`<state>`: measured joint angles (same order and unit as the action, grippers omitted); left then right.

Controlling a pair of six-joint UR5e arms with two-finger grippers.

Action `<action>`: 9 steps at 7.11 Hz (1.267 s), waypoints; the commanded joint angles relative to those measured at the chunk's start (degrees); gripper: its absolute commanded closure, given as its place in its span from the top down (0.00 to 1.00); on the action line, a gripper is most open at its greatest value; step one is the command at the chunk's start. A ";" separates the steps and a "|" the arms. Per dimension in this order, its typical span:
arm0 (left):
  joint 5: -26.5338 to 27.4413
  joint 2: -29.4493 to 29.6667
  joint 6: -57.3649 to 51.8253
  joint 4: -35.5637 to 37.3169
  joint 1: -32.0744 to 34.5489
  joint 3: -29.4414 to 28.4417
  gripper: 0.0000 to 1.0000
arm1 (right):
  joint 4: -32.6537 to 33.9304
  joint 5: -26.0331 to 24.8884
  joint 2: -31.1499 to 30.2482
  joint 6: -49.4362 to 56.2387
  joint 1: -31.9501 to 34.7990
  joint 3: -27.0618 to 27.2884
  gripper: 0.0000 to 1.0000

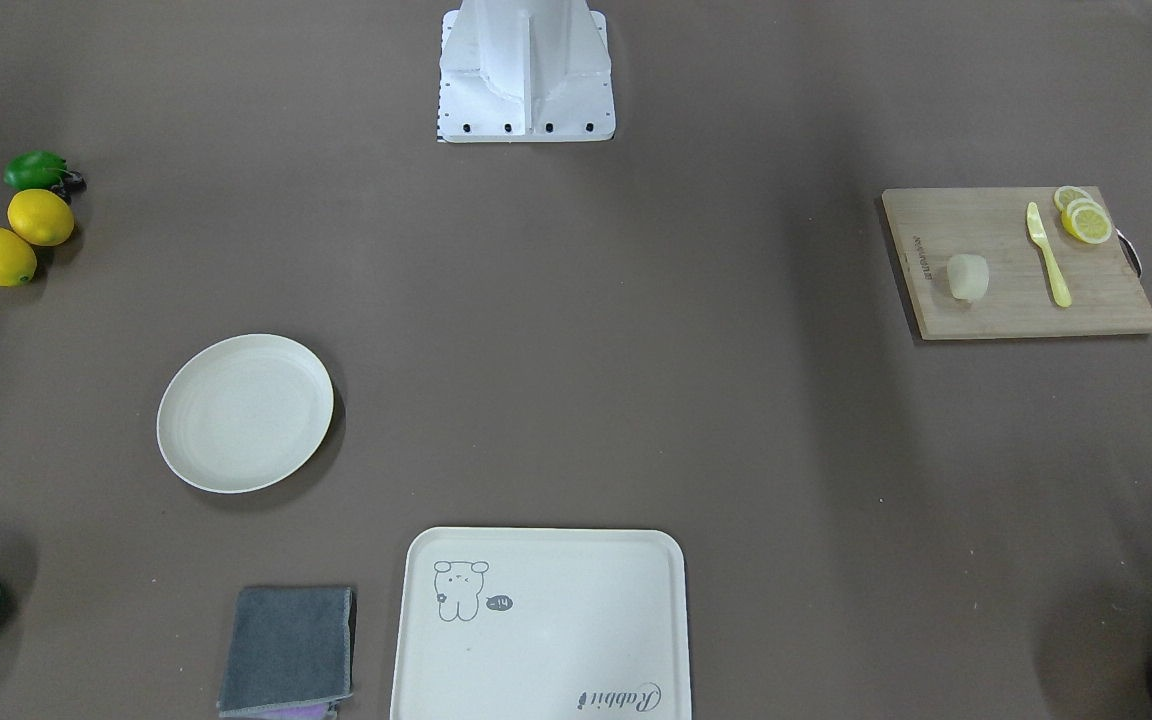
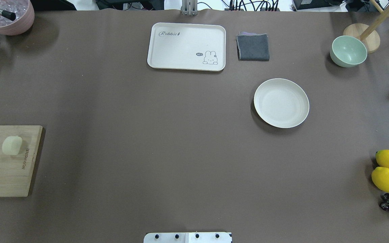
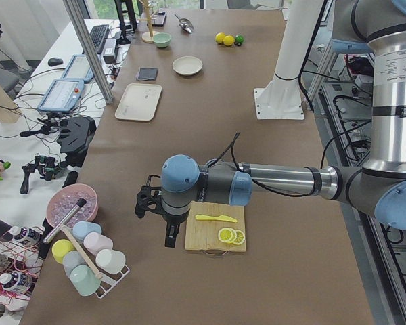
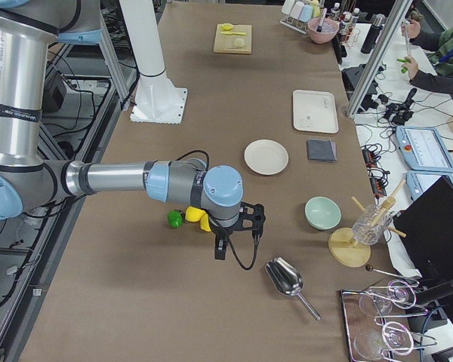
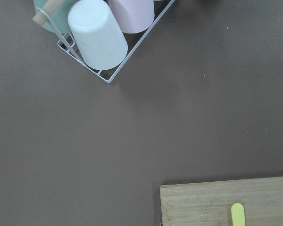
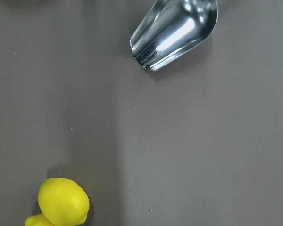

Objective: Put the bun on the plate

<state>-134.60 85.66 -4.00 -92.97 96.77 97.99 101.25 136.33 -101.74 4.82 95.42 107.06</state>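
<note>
On my feeds the table [image 1: 576, 350] is plain brown, the bun [image 1: 968, 276] pale cream and the plate [image 1: 245, 413] off-white. I also see a cream tray [image 1: 576, 620] with a line-drawn rabbit [image 1: 459, 590], yellow lemons [image 1: 40, 217], a grey cloth [image 1: 286, 650] and a pale green bowl [image 2: 348, 51].

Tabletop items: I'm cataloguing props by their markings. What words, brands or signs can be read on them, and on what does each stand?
"Rabbit", on a corner of the cream tray.
"hi", as best I can tell, in the small dark speech bubble beside the rabbit drawing on that tray.
Brand stamp along a short edge of the wooden cutting board: too small to read.
No other text is legible.
</note>
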 commanded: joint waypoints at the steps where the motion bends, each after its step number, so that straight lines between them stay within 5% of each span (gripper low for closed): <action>1: 0.04 -0.49 -0.04 -0.10 0.09 0.09 0.98 | 0.00 -0.01 -0.03 0.02 0.03 0.08 1.00; 9: 0.04 -0.32 0.66 0.25 -0.09 -0.43 0.98 | -0.09 0.16 0.58 0.02 0.12 0.52 1.00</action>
<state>-134.63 85.31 -3.34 -92.74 96.70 97.65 101.17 136.48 -101.41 4.84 95.48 107.50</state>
